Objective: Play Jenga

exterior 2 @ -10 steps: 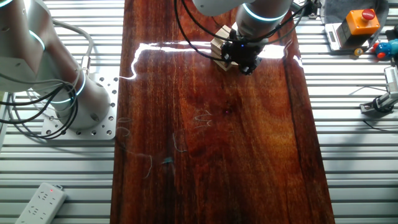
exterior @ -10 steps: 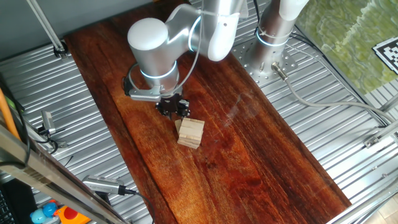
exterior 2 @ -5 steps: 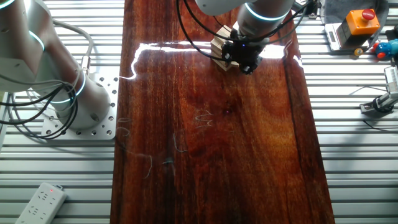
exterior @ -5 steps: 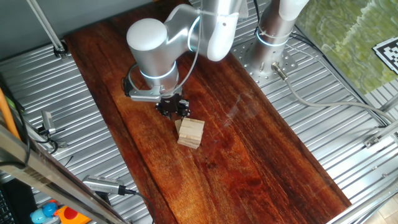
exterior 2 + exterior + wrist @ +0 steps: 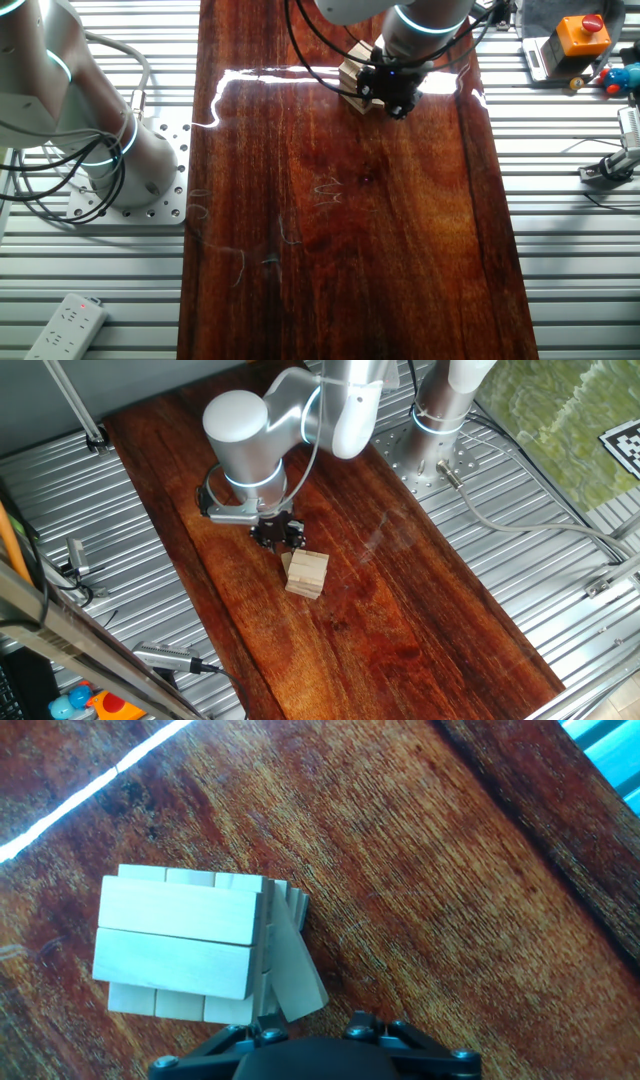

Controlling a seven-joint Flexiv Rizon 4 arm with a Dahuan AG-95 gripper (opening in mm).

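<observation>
While the arm bends low over the dark wooden table point(image 5: 420, 590), the black gripper point(image 5: 277, 534) hangs just beside the far end of the Jenga point(image 5: 306, 574) stack in one fixed view. The stack is a small pile of pale blocks, sitting near the middle of the board's width, and it looks a bit crooked. I cannot tell from here if the fingers are spread or squeezed. In the other fixed view, the gripper point(image 5: 392, 92) covers part of the Jenga point(image 5: 352, 77), which sits up at the far end of the shiny table point(image 5: 340, 250), close to a bright streak of light. The fingers are hidden here too. In the hand view, the Jenga point(image 5: 190, 945) fills the left side, and one block point(image 5: 296, 968) leans out slanted at the stack's right side, maybe half pushed free. Only the black base of the gripper shows at the bottom edge, so the fingers' state stays unknown. The blocks are smooth, flat, straight-edged wood, laid crosswise in layers. The table is red-brown, glossy and streaky. A hard or off-center push could knock the small stack over or slide it whole, since the pile is light and the table is slick.
</observation>
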